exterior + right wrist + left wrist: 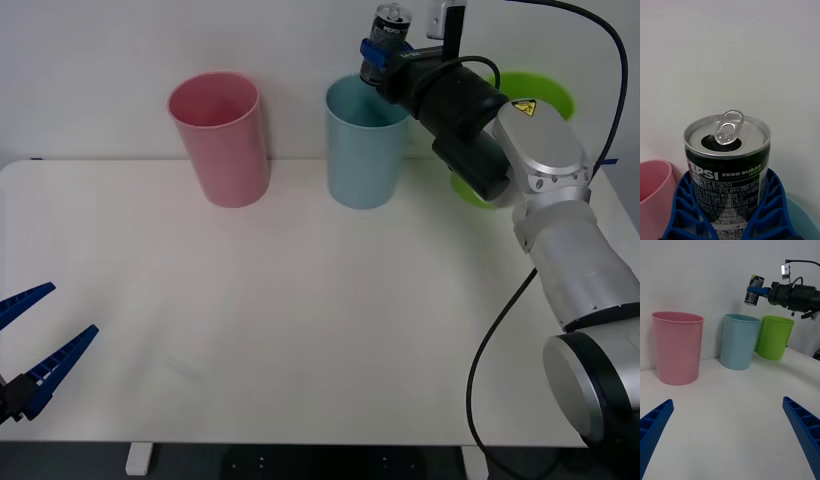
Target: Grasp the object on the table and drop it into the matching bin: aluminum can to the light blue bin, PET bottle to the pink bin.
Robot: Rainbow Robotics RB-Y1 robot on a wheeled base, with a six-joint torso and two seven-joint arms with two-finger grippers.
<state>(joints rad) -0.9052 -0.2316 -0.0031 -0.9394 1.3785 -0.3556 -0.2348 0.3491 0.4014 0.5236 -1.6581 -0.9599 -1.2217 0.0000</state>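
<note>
At the near left corner of the wide white rectangular table (300, 330), the robot's left gripper (38, 340) hovers well above the tabletop with its two blue ribbed fingers (655, 423) spread wide apart, holding nothing. The tabletop between it and the bins lies bare.

Farther back, three tall plastic cup-shaped bins stand upright along the table's far edge, against a white wall. The pink bin (220, 140) is on the left, the light blue bin (366, 145) stands near the middle and well apart from it, and a lime green bin (775, 337) sits just beside the blue one on the right, largely hidden behind the arm in the front view.

Above the far rim of the light blue bin, the right gripper (380, 55) reaches in from the right on a silver and black arm (540, 190). Its blue ribbed fingers (767, 210) are clamped on either side of the small dark aluminum can (388, 32), gripping the lower half of its body. The can is held clear of the table and above the bin's mouth, tilted slightly in the left wrist view, with its shiny silver top and pull tab (729, 127) upward. The right wrist view shows the tab lifted over an opened mouth, white lettering on the dark label, the pink bin's rim at one side and the light blue bin's rim at the other, below the can.
</note>
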